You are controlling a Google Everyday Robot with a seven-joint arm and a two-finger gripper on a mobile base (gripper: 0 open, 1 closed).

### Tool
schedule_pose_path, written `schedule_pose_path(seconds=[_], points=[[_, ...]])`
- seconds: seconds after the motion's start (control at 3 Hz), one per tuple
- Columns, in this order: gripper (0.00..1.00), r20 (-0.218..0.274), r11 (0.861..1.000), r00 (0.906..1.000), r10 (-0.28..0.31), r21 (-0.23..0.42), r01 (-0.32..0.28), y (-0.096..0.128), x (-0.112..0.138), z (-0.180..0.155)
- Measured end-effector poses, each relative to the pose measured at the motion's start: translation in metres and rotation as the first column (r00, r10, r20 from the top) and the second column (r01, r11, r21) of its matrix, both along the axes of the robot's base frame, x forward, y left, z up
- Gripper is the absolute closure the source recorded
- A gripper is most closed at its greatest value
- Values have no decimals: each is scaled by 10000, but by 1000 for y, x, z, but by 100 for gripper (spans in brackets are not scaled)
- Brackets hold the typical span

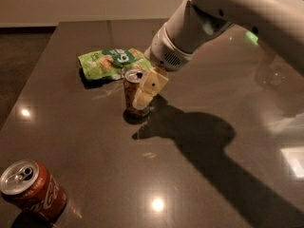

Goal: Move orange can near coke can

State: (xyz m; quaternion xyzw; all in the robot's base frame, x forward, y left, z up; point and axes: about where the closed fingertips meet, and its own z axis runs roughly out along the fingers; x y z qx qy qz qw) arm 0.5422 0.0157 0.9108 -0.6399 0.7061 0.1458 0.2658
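Observation:
The orange can [131, 98] stands upright near the middle of the dark table [95, 165], with orange-brown sides and a silver top. My gripper [144, 95] comes down from the upper right on a white arm [190, 27] and is right at the can's right side, overlapping it in this view. The coke can [32, 189] is red with white script. It stands at the table's front left corner, far from the orange can and from the gripper.
A green snack bag [110, 62] lies flat just behind and to the left of the orange can. The arm's shadow [199, 137] falls across the table to the right. Bright light reflections dot the glossy top.

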Motion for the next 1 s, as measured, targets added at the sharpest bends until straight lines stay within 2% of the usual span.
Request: schedule_pose_path(seconds=[0.67, 1.0], points=[[56, -223, 9977, 9982, 557, 398, -548, 14, -8, 9], [80, -231, 9936, 9953, 941, 653, -924, 16, -21, 20]])
